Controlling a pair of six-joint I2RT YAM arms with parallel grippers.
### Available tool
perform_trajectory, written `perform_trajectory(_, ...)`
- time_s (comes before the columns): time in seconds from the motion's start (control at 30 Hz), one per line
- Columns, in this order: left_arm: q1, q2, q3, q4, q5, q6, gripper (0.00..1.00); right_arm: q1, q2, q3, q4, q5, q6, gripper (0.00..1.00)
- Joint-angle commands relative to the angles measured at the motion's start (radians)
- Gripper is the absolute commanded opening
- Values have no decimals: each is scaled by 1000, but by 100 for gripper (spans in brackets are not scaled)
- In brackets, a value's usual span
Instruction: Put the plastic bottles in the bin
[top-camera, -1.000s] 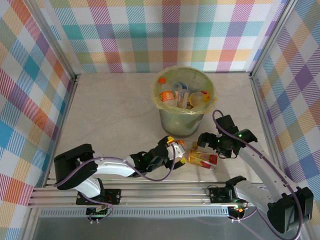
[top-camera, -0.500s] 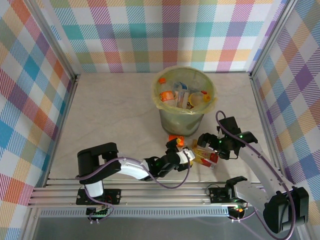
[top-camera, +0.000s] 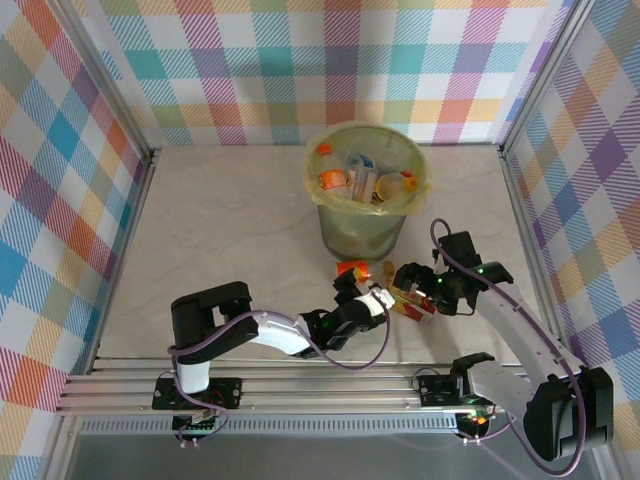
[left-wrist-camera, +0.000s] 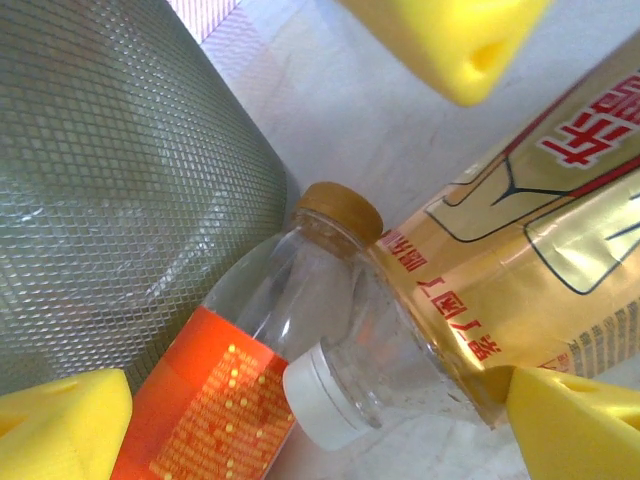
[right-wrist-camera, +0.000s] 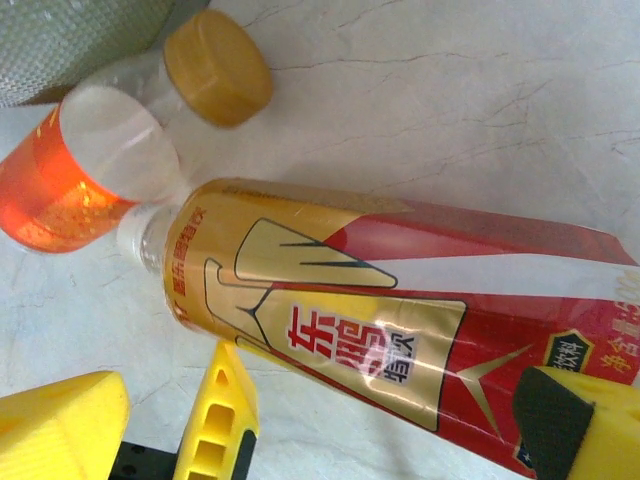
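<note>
Right, both arms are down low at the foot of the bin, which stands toward the back of the table with a yellowish bag liner folded over its rim. Inside it there's a heap of bottles, one with an orange label lying near the top.

Two more are out on the table, just in front of the bin. The orange-label bottle lies close beside the bin's mesh-patterned wall and has a brown cap on it. Right against it lies the gold-and-red bottle, on its side, its white cap tucked up to the other one's clear shoulder.

The left gripper hangs low over the spot where the two meet. Its jaws are spread wide, one yellow finger by the orange label and the other at the gold bottle's side, with nothing clenched.

The right gripper is on the other side, also released and wide, straddling the gold-and-red bottle. One finger sits clear of the bottle. The other is right at its label end, and I cannot tell if it touches.
</note>
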Motion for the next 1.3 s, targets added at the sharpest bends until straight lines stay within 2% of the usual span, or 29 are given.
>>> perform_trajectory(0.0, 42, 14, 42, 18, -68, -39, 95, 0, 18, 14, 4, -38, -20, 100)
perform_trajectory(0.13, 60, 23, 54, 17, -72, -38, 96, 0, 33, 40, 34, -52, -35, 100)
perform_trajectory(0.37, 60, -10, 40, -17, -57, -60, 96, -1, 24, 111, 48, 29, -129, 100)
perform_trajectory(0.67, 54, -20, 31, -37, -63, -106, 96, -1, 170, 118, 131, 73, -240, 100)
perform_trajectory(0.93, 51, -10, 45, -46, -76, -115, 96, -2, 215, 76, 164, -17, -250, 100)
perform_trajectory(1.27, 49, -8, 54, -68, -83, -139, 96, 2, 137, -19, 74, -104, -196, 91)
